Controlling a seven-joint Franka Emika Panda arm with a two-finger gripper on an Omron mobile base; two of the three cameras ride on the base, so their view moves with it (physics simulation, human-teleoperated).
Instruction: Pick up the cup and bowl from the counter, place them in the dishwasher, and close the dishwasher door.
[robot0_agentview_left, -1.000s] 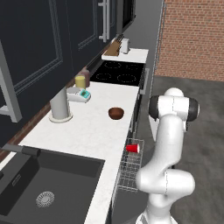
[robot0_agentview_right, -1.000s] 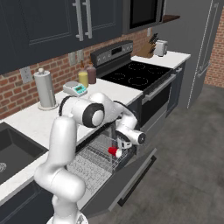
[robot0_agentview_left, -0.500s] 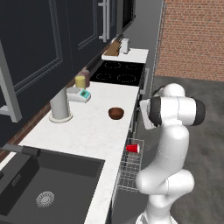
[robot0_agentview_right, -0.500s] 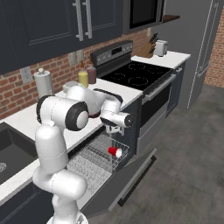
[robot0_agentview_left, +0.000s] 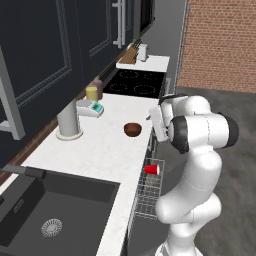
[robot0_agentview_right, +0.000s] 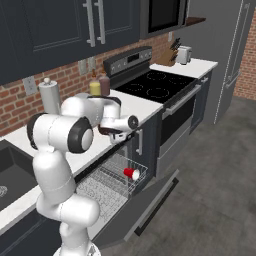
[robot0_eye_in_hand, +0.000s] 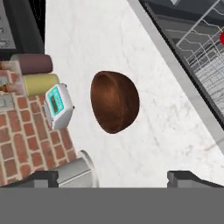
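Gripper (robot0_eye_in_hand: 112, 176) state first: your fingers stand wide apart with nothing between them, both tips (robot0_eye_in_hand: 43, 177) low in the hand view, clear of the bowl (robot0_eye_in_hand: 114, 107) ahead of them.

Taking the bowl as your reference point, working outward from the robot:

- Your wire rack (robot0_agentview_left: 150, 192) is pulled out of the dishwasher (robot0_agentview_right: 112, 187) below the counter edge, on the robot's side of the bowl. The red cup (robot0_agentview_left: 153, 169) lies on its side in that rack, well apart from the bowl. The dishwasher door (robot0_agentview_right: 150, 207) hangs open beneath the rack.
- The bowl sits upright on the white counter (robot0_agentview_left: 100, 150), near the front edge, touching nothing. You will see it as a dark reddish-brown dome in the hand view.
- Beyond the bowl, toward the brick wall, a small white scale with a teal face (robot0_agentview_left: 90, 108) rests on the counter.
- Beside the scale stands a yellow jar (robot0_agentview_left: 91, 93) and, next to that, a brownish jar (robot0_eye_in_hand: 33, 64).
- To the sink side of the scale a tall grey cylinder (robot0_agentview_left: 68, 120) stands on a round base.
- Farthest from the bowl, the black stove top (robot0_agentview_left: 136, 82) adjoins the counter.
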